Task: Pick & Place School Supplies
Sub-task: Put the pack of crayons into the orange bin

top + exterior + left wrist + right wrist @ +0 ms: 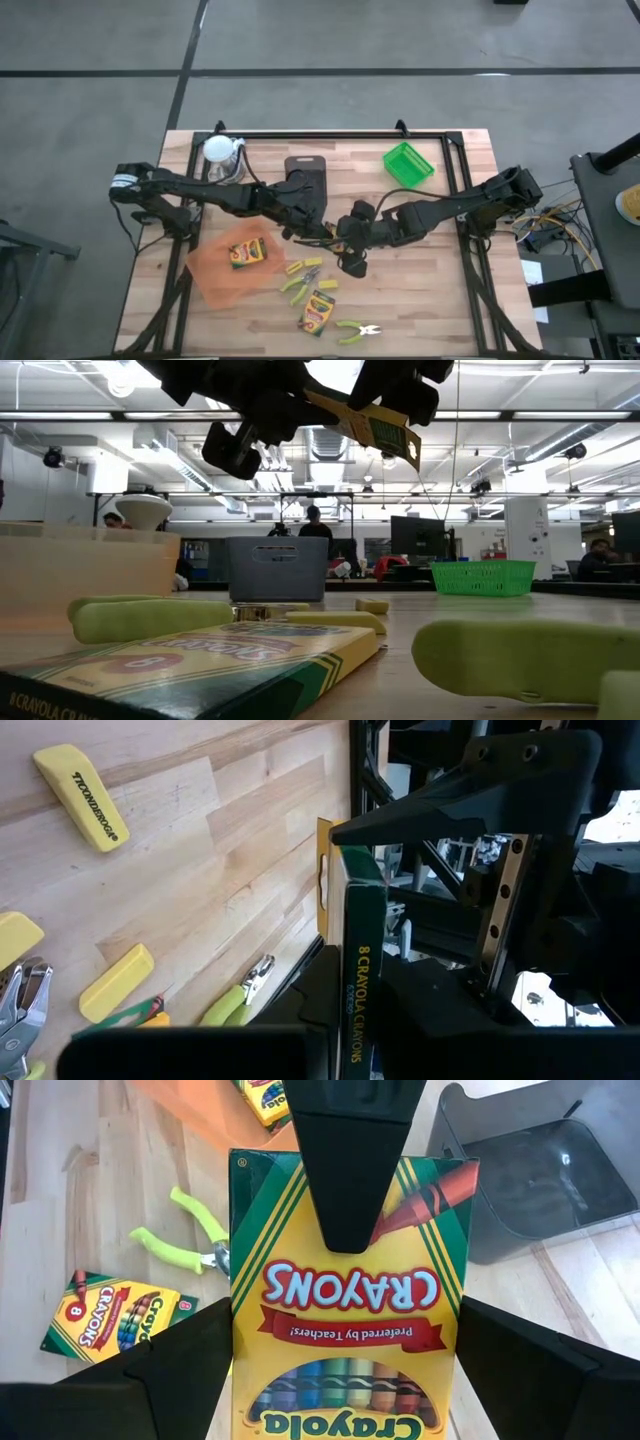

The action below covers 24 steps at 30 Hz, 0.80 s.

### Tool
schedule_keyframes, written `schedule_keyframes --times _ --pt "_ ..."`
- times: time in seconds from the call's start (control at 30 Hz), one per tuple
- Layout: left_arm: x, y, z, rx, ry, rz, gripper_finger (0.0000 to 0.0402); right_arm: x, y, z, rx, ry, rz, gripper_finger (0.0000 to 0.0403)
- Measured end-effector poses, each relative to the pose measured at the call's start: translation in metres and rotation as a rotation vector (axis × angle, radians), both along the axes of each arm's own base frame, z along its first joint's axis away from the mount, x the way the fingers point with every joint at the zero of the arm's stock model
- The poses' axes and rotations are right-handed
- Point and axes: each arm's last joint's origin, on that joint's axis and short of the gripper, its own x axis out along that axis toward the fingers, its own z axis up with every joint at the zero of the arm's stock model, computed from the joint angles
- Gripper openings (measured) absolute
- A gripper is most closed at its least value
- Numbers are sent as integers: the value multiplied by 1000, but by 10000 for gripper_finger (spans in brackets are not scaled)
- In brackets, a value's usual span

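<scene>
Cardboard, thin-walled and light, the held crayon box (300, 1290) should be stiff across its broad printed faces but easy to dent at the corners. A flat squeeze on those faces near the middle looks safest, and its glossy print may slide under a light touch. It hangs in the air just off the black tray (307, 180), on the side that faces the loose supplies, well above the wood.

The left gripper (315, 228) is clamped on it, one dark finger lying down the front face. The right gripper (350, 240) sits close against the same box. Whether it has closed I cannot tell.

Beyond the box from the black tray lie three yellow erasers (297, 267), lime-handled scissors (300, 283) and a second crayon box (317, 312), with another lime tool (355, 330) farthest out. The orange tray (215, 270), to one side of the black tray, holds a third crayon box (246, 253). A green tray (408, 163) stands on the black tray's other side, well apart.

Both arms crowd the box, so either could knock the other.
</scene>
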Motion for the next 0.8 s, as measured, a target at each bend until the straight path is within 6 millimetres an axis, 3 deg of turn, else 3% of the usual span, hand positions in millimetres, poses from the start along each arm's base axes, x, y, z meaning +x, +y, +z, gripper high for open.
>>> schedule_keyframes --times 0.8 --pt "0 0 0 -1 0 -3 39 1 0 1 13 -17 -4 354"
